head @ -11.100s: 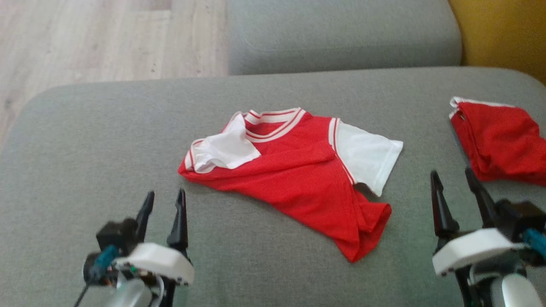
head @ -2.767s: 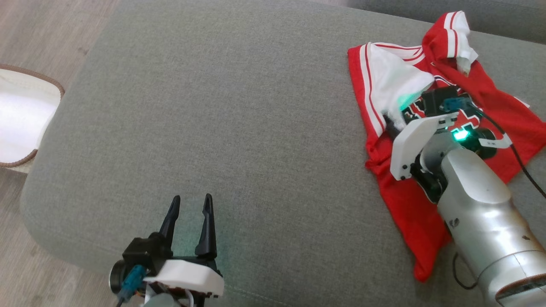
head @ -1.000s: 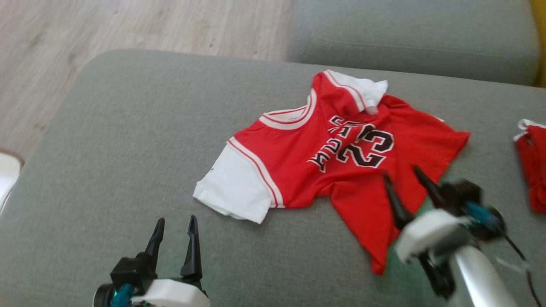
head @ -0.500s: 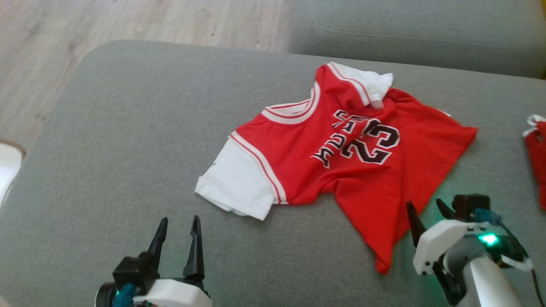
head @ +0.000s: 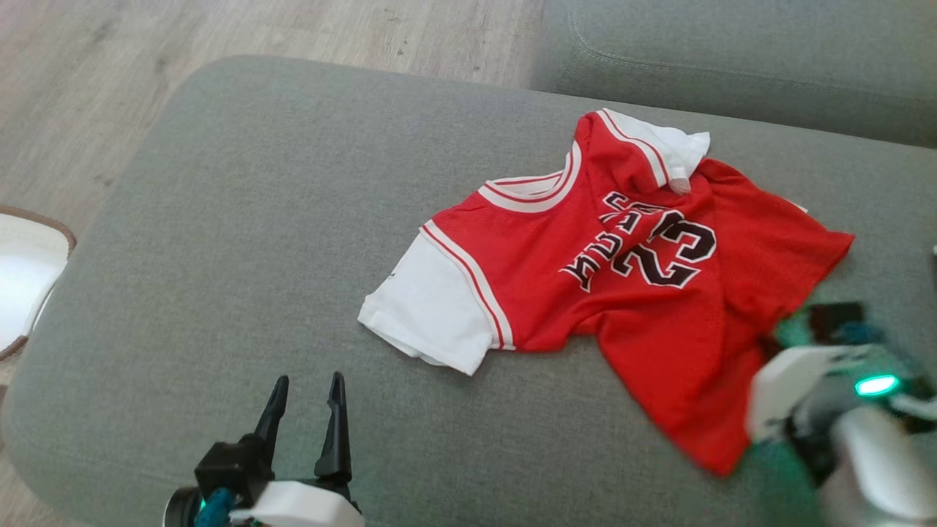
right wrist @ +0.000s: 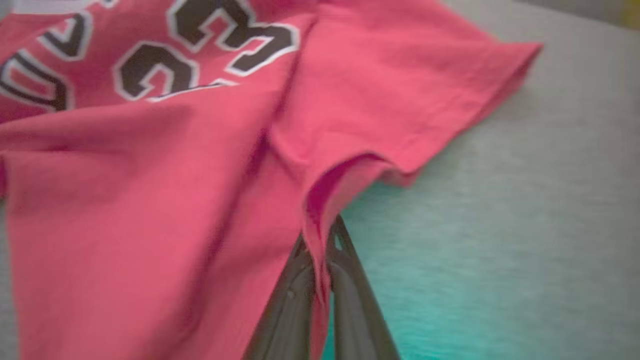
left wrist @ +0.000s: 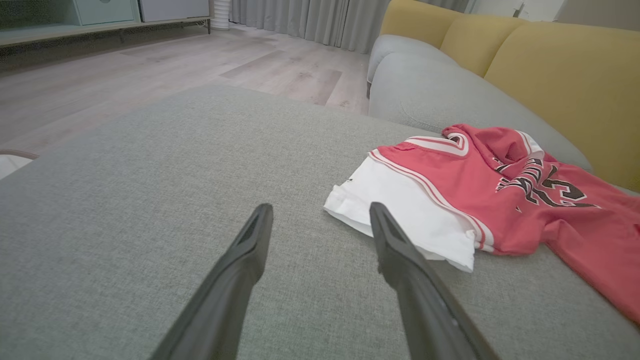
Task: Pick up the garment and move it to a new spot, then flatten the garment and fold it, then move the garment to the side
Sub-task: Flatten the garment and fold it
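Red number-23 jersey (head: 622, 293) lies rumpled, print up, on the grey sofa cushion (head: 256, 219), from centre toward 3 o'clock in head view. White sleeve (head: 432, 315) points to 8 o'clock. Right gripper (right wrist: 320, 240) at 4 o'clock: fingers closed, pinching a fold at the jersey's hem. Left gripper (head: 306, 384) at 7 o'clock: fingers spread over bare cushion, apart from the jersey.

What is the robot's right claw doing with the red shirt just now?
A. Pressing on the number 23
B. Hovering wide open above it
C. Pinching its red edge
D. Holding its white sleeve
C: in the right wrist view the right gripper has its two dark fingers closed together on a fold of red cloth at the edge of the shirt, well away from the white sleeve and the number.
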